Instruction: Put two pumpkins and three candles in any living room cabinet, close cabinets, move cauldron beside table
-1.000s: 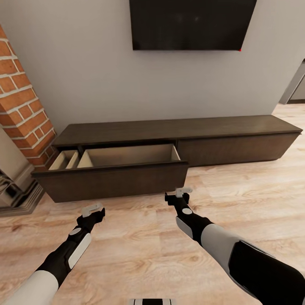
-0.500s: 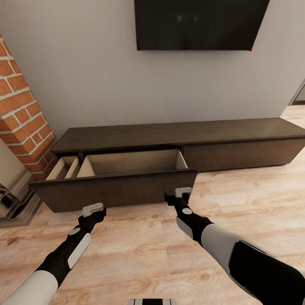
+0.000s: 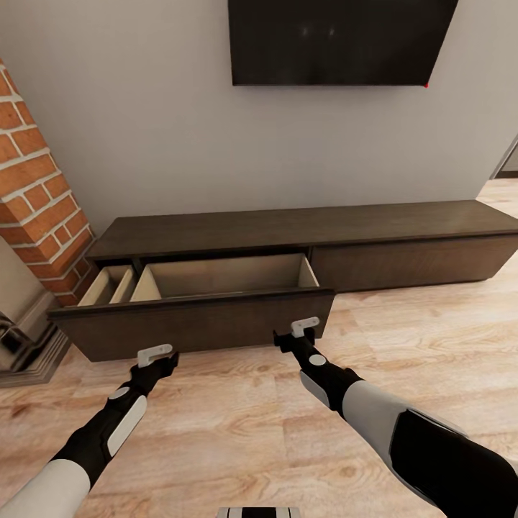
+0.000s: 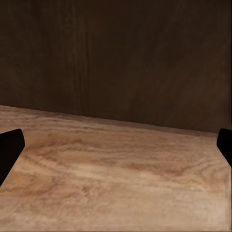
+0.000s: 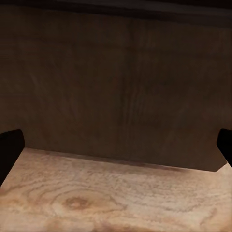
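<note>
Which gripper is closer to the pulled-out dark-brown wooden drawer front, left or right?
Right. The right gripper sits at the dark-brown wooden drawer front near its right end; the left gripper hovers just short of it over the floor.

Both arms reach forward and low, elbows bent. The left tool [image 3: 157, 354] and right tool [image 3: 306, 327] each hold their fingers spread wide apart, gripping nothing.

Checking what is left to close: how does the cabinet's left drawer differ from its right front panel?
The left drawer is pulled out over the floor, while the right front panel sits flush in the cabinet. The drawer shows its pale wood compartments from above; the panel shows no interior. The left gripper and right gripper are both at the drawer's front, none at the panel. Both fronts are dark brown and handle-less.
</note>
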You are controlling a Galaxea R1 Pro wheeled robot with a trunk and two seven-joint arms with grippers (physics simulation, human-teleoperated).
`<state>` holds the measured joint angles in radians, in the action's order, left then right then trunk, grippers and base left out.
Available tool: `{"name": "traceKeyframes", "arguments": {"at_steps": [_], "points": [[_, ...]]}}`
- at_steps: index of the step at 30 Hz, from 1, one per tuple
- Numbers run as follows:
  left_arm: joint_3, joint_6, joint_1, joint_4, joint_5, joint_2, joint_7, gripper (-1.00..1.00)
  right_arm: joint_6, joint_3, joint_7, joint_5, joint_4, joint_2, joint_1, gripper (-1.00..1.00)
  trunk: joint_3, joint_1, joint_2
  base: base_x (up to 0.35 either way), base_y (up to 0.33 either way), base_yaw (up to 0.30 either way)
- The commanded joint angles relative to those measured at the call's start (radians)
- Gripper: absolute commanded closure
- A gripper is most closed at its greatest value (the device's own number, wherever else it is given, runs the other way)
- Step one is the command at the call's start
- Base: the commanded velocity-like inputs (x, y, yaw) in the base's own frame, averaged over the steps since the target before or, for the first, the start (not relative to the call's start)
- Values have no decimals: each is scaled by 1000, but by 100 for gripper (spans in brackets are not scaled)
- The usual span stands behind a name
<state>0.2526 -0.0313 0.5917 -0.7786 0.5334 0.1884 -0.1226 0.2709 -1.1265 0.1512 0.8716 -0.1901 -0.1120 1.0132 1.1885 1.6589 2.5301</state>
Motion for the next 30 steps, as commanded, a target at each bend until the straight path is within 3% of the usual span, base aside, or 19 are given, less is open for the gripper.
{"name": "traceKeyframes", "arguments": {"at_steps": [1,30], "points": [[6,-3,0,-2,8,2,-2,-100,3,-9,5,7,0,0,1,-100,1,0,0,0,0,0],[15,1,0,27,-11,5,17,-100,1,-4,4,26,0,0,1,-100,1,0,0,32,0,0]]}}
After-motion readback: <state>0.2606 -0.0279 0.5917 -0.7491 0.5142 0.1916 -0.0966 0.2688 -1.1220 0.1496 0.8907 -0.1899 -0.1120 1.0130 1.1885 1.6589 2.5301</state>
